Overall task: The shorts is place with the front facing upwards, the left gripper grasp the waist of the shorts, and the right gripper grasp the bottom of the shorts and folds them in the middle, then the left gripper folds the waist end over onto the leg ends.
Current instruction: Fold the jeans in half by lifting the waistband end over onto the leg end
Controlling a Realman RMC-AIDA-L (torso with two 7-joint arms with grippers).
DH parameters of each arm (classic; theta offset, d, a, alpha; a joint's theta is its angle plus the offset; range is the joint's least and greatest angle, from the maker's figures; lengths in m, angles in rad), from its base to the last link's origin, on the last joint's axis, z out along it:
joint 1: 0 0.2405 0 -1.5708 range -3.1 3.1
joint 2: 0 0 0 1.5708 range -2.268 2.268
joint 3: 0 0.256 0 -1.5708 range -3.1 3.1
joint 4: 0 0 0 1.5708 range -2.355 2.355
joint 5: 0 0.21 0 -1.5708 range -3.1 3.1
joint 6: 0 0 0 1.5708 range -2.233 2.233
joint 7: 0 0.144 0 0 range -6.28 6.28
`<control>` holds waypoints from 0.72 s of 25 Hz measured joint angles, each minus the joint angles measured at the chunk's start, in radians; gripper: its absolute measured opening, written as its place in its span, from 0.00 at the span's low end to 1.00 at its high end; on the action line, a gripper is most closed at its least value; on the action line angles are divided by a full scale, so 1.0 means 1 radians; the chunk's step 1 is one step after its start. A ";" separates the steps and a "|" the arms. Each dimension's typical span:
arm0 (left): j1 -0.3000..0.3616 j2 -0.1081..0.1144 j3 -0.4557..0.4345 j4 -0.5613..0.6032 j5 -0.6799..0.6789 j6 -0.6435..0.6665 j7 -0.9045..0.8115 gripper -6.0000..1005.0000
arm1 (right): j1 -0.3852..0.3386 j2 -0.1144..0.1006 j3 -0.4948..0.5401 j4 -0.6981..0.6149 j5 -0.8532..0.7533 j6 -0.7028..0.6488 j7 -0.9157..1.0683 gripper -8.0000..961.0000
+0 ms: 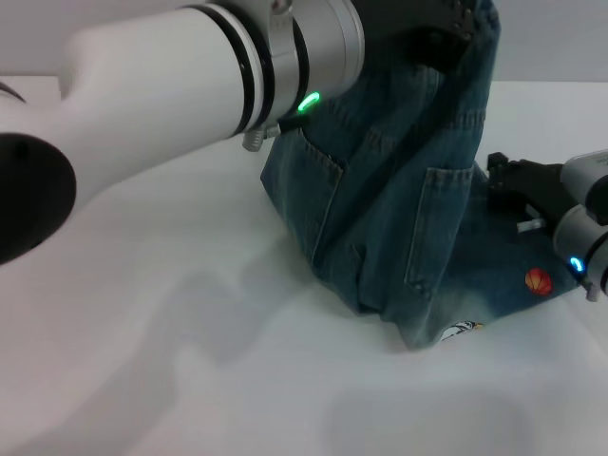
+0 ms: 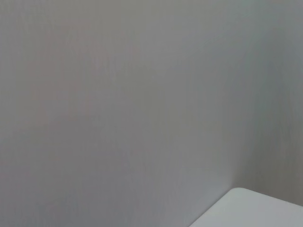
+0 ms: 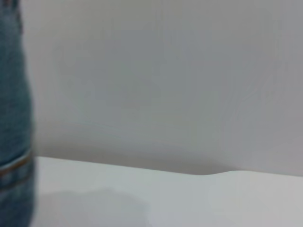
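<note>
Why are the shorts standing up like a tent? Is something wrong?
Nothing looks broken. The shorts rise in a tall peak because the left gripper holds one end up at the top of the head view, while the other end lies on the white table by the right gripper.

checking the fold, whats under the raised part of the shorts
The shorts hang from the left hand, draped over their lower layer flat on the white table. An orange badge shows there; anything deeper is covered.
</note>
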 joint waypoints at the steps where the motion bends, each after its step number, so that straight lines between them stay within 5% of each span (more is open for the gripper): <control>1: 0.002 0.000 0.004 0.002 0.000 0.004 0.000 0.05 | -0.003 0.000 0.013 -0.001 -0.001 0.001 -0.012 0.01; 18: 0.022 0.000 0.142 0.162 -0.048 0.277 0.000 0.07 | -0.123 -0.003 0.179 -0.001 -0.005 0.151 -0.085 0.01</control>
